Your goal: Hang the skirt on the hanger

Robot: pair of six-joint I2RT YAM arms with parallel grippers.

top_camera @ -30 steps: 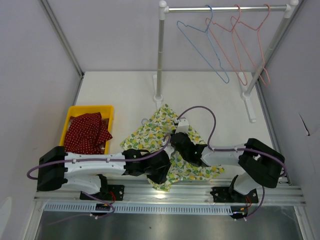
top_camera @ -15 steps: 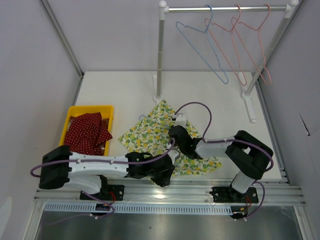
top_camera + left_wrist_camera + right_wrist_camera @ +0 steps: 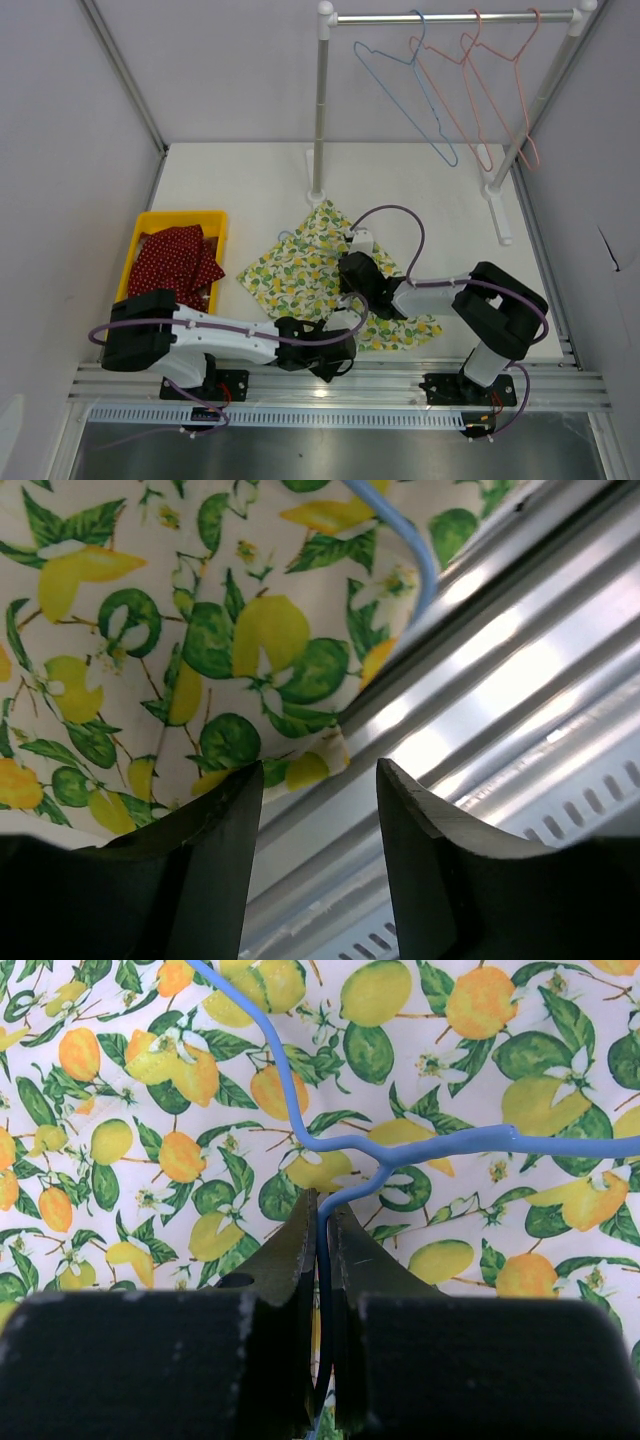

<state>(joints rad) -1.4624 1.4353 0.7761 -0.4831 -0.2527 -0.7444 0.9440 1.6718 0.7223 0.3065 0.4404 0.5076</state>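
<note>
A: What sits furthest left?
B: A yellow bin (image 3: pixel 180 215) with a red cloth (image 3: pixel 175 262) in it.
A: And the left gripper (image 3: pixel 318 775)?
B: Fingers spread wide, holding nothing, at the near corner of the skirt (image 3: pixel 150 630), over the metal rail (image 3: pixel 500 680).
A: The skirt?
B: Spread flat on the table (image 3: pixel 240 180) between the arms, with a blue hanger (image 3: pixel 288 1085) lying on it.
A: The right gripper (image 3: pixel 322 1210)?
B: Pinched narrow on the hanger's wire, above the skirt. The rack (image 3: pixel 320 100) stands behind, its left foot right at the skirt's far corner.
</note>
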